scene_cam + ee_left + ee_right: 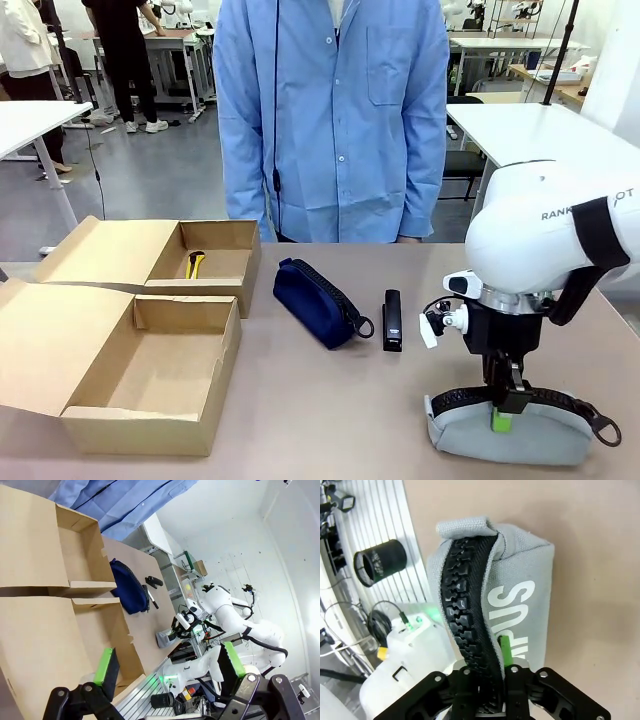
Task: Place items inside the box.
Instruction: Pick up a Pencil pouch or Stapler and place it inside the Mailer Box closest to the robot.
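A person in a blue coat point(330, 120) stands at the table point(330, 400), behind the navy zip pouch point(315, 300). The near box point(100, 425) and far box point(205, 285) sit open to that pouch's left. The grey zip pouch point(505, 440) lies to its right, nearer the robot, its zipper ridge pinched by the right gripper point(503, 415). The left gripper point(167, 663) gapes empty. A black stapler point(392, 320) lies just right of the navy pouch, and a yellow utility knife point(193, 264) rests in the far box.
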### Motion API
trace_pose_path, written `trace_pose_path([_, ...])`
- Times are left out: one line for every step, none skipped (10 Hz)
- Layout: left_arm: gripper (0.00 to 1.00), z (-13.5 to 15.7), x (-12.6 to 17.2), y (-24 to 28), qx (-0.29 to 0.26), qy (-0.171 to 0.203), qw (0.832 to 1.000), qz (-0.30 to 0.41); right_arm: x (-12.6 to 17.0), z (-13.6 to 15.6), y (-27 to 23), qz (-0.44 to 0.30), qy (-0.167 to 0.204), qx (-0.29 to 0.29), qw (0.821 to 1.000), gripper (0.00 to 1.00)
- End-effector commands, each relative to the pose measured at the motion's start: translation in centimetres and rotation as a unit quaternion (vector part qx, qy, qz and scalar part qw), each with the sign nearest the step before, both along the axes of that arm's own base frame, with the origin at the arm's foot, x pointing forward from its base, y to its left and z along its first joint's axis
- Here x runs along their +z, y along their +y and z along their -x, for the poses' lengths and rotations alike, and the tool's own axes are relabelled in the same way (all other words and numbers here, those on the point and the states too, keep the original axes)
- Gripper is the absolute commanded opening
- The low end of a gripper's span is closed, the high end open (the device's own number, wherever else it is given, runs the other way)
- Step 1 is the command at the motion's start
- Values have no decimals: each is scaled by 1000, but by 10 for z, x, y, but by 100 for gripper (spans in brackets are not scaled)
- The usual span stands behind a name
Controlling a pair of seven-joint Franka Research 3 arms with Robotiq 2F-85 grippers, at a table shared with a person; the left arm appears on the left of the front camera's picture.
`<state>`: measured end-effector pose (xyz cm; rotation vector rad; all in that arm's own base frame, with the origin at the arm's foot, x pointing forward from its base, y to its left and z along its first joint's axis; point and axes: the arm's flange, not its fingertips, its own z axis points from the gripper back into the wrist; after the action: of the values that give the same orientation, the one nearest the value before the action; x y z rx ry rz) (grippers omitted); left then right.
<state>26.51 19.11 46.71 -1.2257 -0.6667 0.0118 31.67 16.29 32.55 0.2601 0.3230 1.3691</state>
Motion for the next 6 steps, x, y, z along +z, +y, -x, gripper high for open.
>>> trace_pose_path([100, 0, 1, -1, -1, -16, 1000, 6, -2, 15, -11, -3, -2, 6, 1000, 0])
trace_pose_path([100, 0, 1, -1, -1, -16, 1000, 6, 11, 18, -11, -7, -1, -14, 1000, 0])
trace_pose_path([100, 0, 1, -1, -1, -16, 1000, 6, 21, 21, -11, -13, 10, -31, 999, 0])
trace_pose_path([100, 0, 1, -1, -1, -16, 1000, 6, 41, 29, -10, -21, 23, -48, 998, 0])
trace_pose_path([100, 0, 1, -1, -1, -16, 1000, 6, 67, 43, -11, -44, 75, -71, 994, 0])
trace_pose_path([100, 0, 1, -1, -1, -16, 1000, 6, 98, 54, -5, -73, 161, -256, 950, 0])
